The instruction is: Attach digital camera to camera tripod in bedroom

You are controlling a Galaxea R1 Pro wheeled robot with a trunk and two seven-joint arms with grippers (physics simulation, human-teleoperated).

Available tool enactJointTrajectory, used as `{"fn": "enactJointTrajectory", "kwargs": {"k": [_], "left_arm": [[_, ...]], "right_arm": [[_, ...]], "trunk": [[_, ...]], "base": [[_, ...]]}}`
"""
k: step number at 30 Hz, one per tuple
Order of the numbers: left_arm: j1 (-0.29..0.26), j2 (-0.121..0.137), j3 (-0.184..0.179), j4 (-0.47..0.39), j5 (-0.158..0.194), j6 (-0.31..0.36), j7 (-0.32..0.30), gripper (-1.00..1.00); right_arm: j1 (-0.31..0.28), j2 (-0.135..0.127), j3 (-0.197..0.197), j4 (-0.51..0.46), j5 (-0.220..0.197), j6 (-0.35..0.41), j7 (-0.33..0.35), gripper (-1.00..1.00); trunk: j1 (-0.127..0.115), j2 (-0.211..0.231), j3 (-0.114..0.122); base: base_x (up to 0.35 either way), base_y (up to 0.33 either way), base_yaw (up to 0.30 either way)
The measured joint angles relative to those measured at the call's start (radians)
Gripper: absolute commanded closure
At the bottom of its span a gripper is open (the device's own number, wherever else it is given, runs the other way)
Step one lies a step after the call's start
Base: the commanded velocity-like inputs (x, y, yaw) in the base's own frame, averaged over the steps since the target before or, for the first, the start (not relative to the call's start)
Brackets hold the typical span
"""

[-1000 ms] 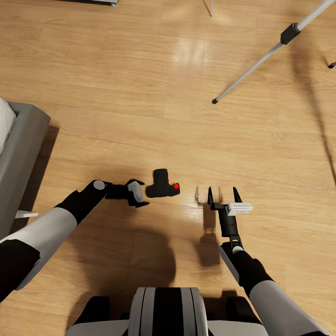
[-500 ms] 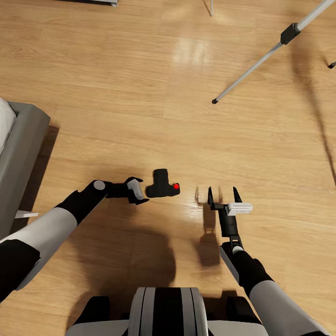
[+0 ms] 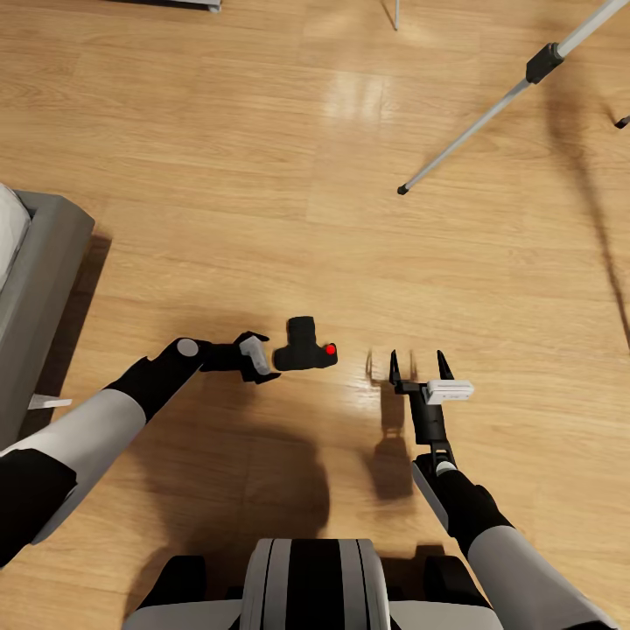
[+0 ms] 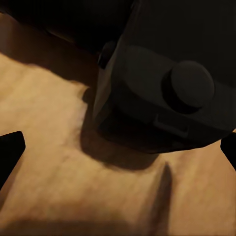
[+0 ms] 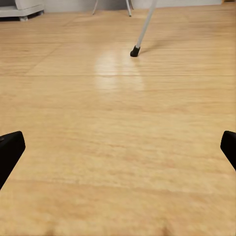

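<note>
The digital camera (image 3: 305, 346) is a small black body with a red button, lying on the wooden floor in front of me. My left gripper (image 3: 262, 359) is open just left of it, fingertips close to the camera's side. Seen from the left wrist, the camera (image 4: 162, 88) looms large and dark between the spread fingers (image 4: 10, 150). My right gripper (image 3: 419, 364) is open and empty, hovering over bare floor right of the camera. A silver leg of the camera tripod (image 3: 477, 128) slants in from the far right; its foot (image 5: 134, 51) also appears in the right wrist view.
A grey bed frame (image 3: 39, 280) stands at the left edge. Light plank floor (image 3: 262, 175) stretches ahead. A second tripod foot (image 3: 621, 122) sits at the far right edge. Thin grey legs (image 3: 395, 13) show at the far top.
My left gripper has crept slightly toward the camera. The right arm and the camera have stayed put.
</note>
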Motion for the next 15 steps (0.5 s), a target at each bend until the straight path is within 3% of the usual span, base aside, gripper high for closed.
{"fn": "enactJointTrajectory", "kwargs": {"k": [9,15], "left_arm": [[0.000,-0.003,-0.001,0.021,0.000,0.001,0.000,-1.00],[0.000,-0.004,-0.023,0.032,0.000,0.001,0.000,-1.00]], "right_arm": [[0.000,0.000,0.000,-0.001,0.000,0.000,0.000,-1.00],[0.000,0.000,0.000,0.000,0.000,0.000,0.000,-1.00]], "trunk": [[0.000,0.000,0.000],[0.000,0.000,0.000]], "base": [[0.000,0.000,0.000],[0.000,0.000,0.000]]}}
